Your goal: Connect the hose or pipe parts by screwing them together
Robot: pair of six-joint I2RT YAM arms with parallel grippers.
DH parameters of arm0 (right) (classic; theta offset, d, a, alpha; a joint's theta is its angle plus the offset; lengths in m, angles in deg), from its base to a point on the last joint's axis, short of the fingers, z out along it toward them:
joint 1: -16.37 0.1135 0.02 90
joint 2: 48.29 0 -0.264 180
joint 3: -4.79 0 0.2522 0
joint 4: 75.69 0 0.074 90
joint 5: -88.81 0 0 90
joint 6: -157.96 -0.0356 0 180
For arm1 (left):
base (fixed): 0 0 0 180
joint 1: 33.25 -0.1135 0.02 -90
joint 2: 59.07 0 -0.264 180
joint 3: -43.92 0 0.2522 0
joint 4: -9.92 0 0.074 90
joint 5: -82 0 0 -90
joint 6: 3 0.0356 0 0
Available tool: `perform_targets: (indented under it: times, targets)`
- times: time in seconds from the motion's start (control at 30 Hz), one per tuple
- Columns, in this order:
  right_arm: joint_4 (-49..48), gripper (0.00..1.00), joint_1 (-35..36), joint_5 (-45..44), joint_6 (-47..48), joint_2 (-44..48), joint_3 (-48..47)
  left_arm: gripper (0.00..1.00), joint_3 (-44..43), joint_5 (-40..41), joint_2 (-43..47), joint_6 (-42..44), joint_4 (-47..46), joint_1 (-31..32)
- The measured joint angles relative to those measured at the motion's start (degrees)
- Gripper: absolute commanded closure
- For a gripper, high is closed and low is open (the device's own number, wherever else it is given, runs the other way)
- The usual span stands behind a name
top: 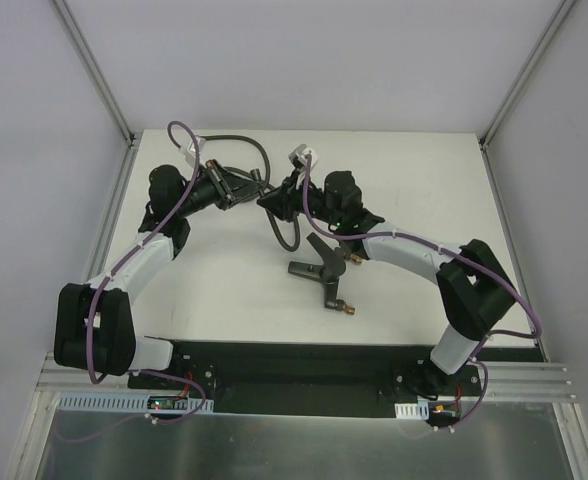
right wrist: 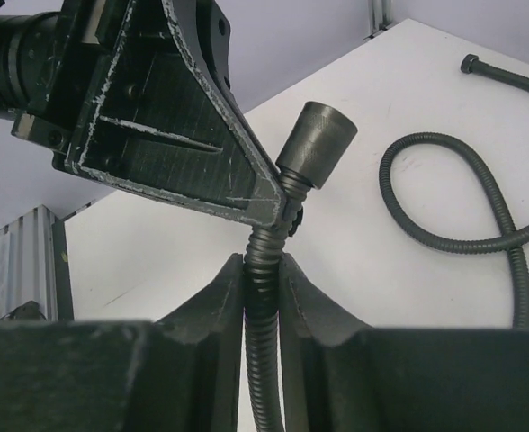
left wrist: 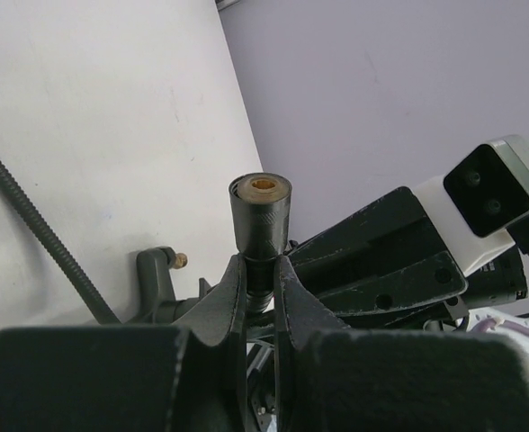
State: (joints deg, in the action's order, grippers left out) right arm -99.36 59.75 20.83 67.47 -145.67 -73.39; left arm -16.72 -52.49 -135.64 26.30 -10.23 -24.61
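The left pincer [left wrist: 260, 270] is closed on the neck of the hose [right wrist: 263, 378], its two fingers pinching the ribbed grey sheath just beneath the end nut [left wrist: 260, 211]; the nut stands clear of the fingertips at 12 o'clock in the left wrist view, its open mouth showing a brass ring inside; the right pincer [right wrist: 263, 270] is likewise clamped on the same hose, a little further along it, and in the right wrist view the left pincer's scuffed black finger sits just above at 12 o'clock, with the nut tilted away toward 1 o'clock; seen from above, the two pincers meet tip to tip near the far middle of the white surface [top: 224, 290], the left one coming in from 9 o'clock and the right one from 3 o'clock, and the held stretch of hose is lifted off the surface between them; outward from there, the hose arcs back toward 11 o'clock behind the left arm, and a slack loop of it hangs down at 6 o'clock from the right pincer; the forked fitting [top: 322, 268] lies flat on the surface at about 5 o'clock from the pincers, apart from both of them and untouched, its brass ends pointing toward 3 and 5 o'clock.
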Motion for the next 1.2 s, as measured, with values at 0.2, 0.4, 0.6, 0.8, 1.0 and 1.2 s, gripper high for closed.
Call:
perform_targets:
  times: [0.2,0.4,0.6,0.8,1.0,1.2]
  targets:
    - [2.5,0.59,-0.4,-0.3,1.5,0.0,-0.6,1.0,0.0,1.1,-1.9,-4.2,-2.6,0.0]
    - [4.7,0.99,-0.4,-0.9,2.8,0.0,-0.6,0.93,0.0,1.7,-2.1,-5.9,-5.3,0.0]
    - [10.2,0.99,-0.8,-2.3,8.8,2.5,-0.6,0.38,0.0,2.2,-2.1,-5.2,-5.2,-0.1]
    - [21.7,0.99,-3.8,1.2,18.6,9.0,-0.9,0.17,0.0,2.6,-2.0,-2.9,-3.6,-0.5]
    - [34.0,0.99,-4.3,4.8,27.8,13.0,-2.2,0.15,0.0,1.2,1.2,3.5,2.1,-0.5]
    - [46.4,0.99,-4.2,7.0,34.4,13.7,-6.9,0.15,-0.1,-0.2,7.1,11.8,10.9,-0.5]
